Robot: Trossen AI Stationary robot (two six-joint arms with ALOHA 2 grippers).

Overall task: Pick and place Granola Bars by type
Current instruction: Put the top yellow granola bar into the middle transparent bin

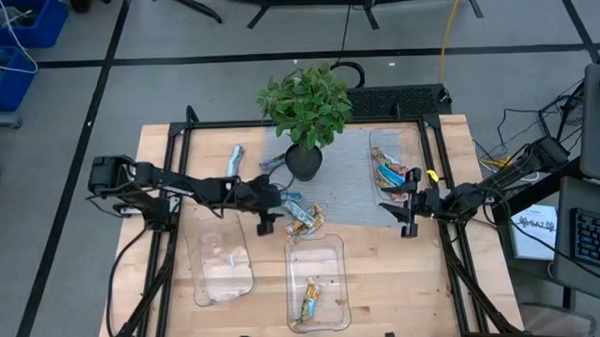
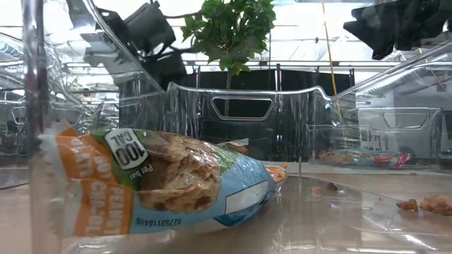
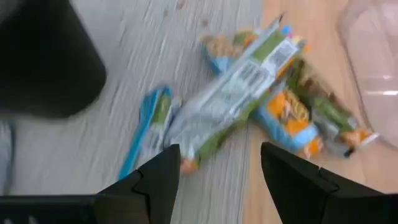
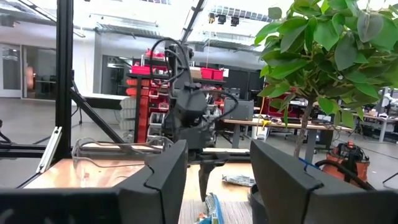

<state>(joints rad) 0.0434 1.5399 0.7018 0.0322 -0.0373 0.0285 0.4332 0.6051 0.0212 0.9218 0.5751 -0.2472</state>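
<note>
A small heap of granola bars (image 1: 304, 218) in blue, green and orange wrappers lies at the near edge of a grey mat; in the left wrist view the heap (image 3: 261, 93) sits beside one blue bar (image 3: 148, 127). My left gripper (image 1: 269, 216) (image 3: 217, 168) is open, just left of the heap, touching nothing. My right gripper (image 1: 407, 213) (image 4: 217, 168) is open and empty, near the right-hand tray's near end. One bar (image 1: 310, 300) (image 2: 162, 180) lies flat in the middle near tray. Several bars (image 1: 388, 170) lie in the right-hand tray. A lone bar (image 1: 235, 161) rests on the table's far left.
A potted plant (image 1: 308, 108) stands in a dark pot (image 1: 302, 162) at the mat's far edge, close behind the heap. Clear trays: near left (image 1: 224, 281), near middle (image 1: 333, 257), far right (image 1: 411, 145). Black frame rails run along the table's sides.
</note>
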